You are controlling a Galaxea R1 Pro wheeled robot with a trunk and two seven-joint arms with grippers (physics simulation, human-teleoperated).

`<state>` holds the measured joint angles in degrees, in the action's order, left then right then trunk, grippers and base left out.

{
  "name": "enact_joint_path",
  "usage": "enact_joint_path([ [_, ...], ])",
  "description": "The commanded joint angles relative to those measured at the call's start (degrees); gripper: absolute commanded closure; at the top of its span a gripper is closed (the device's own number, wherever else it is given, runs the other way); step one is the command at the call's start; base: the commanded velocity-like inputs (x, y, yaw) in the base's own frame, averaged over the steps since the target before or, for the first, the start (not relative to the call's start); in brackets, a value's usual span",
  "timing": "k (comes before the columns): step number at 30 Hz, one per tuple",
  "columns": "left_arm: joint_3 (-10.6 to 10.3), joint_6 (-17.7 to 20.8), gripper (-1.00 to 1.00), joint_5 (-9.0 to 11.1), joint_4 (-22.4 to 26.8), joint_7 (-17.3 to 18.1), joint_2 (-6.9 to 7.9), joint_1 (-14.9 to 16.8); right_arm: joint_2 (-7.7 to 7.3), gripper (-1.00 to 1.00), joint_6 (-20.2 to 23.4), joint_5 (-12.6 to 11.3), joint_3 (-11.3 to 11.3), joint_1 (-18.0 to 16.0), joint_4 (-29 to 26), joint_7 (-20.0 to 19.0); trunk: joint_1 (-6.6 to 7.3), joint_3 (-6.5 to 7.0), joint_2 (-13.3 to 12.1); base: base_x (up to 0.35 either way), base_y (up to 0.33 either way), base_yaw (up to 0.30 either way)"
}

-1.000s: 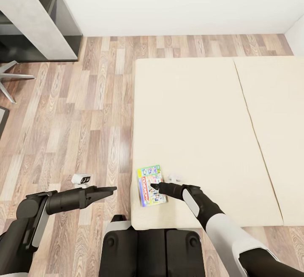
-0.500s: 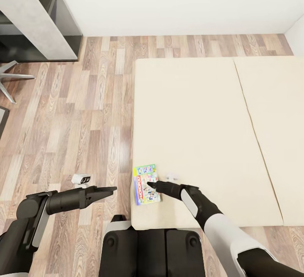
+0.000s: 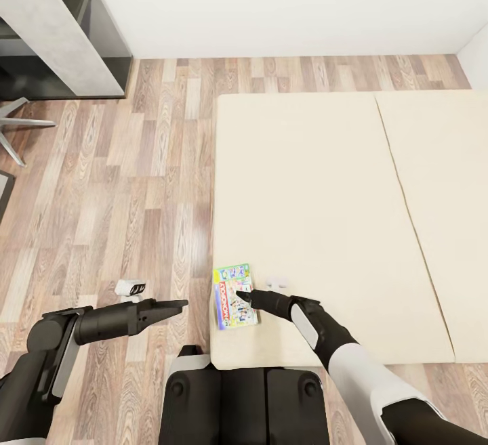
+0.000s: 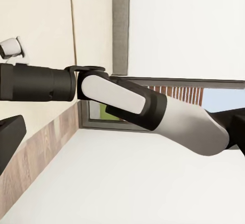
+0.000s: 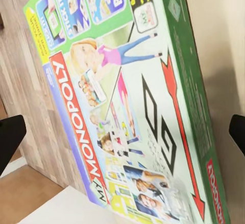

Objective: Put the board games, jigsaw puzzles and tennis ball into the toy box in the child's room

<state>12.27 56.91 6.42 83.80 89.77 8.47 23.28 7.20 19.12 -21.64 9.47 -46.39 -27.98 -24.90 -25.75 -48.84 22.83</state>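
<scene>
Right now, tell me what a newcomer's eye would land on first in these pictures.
The bright Monopoly box stands out, lying flat at the near left corner of the cream bed, its edge at the bed's side above the wood floor. The right claw sits over the box, its fingers spread either side of it in the right wrist view. The left claw hangs over the floor beside the bed.

Board game (image 3: pixel 235 297) partly under right claw (image 3: pixel 241 294) (jaw spread unclear)
</scene>
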Motion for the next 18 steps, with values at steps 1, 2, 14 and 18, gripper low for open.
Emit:
enact_joint_path([
  [1, -0.01, 0.60, -1.00, -0.04, 0.02, 0.23, 0.00, 0.01, -0.03, -1.00, 0.35, -0.45, 0.12, -0.01, -0.06, 0.04, -0.03, -0.06, 0.08, 0.000, 0.000, 0.000],
  [2, -0.03, 0.59, -1.00, -0.03, 0.03, 0.23, -0.01, 0.01, -0.05, -1.00, 0.37, -0.49, 0.11, -0.01, -0.06, 0.01, -0.03, -0.06, 0.08, 0.000, 0.000, 0.000],
  [14, 0.04, 0.60, -1.00, -0.04, 0.03, 0.23, 0.05, 0.01, 0.20, -1.00, 0.39, -0.51, 0.03, -0.01, -0.06, -0.05, -0.03, -0.72, 0.08, 0.000, 0.000, 0.000],
  [18, 0.01, 0.60, -1.00, -0.03, 0.02, 0.23, 0.02, 0.01, 0.26, -1.00, 0.39, -0.51, 0.02, -0.01, -0.06, -0.04, -0.03, -1.06, 0.08, 0.000, 0.000, 0.000],
])
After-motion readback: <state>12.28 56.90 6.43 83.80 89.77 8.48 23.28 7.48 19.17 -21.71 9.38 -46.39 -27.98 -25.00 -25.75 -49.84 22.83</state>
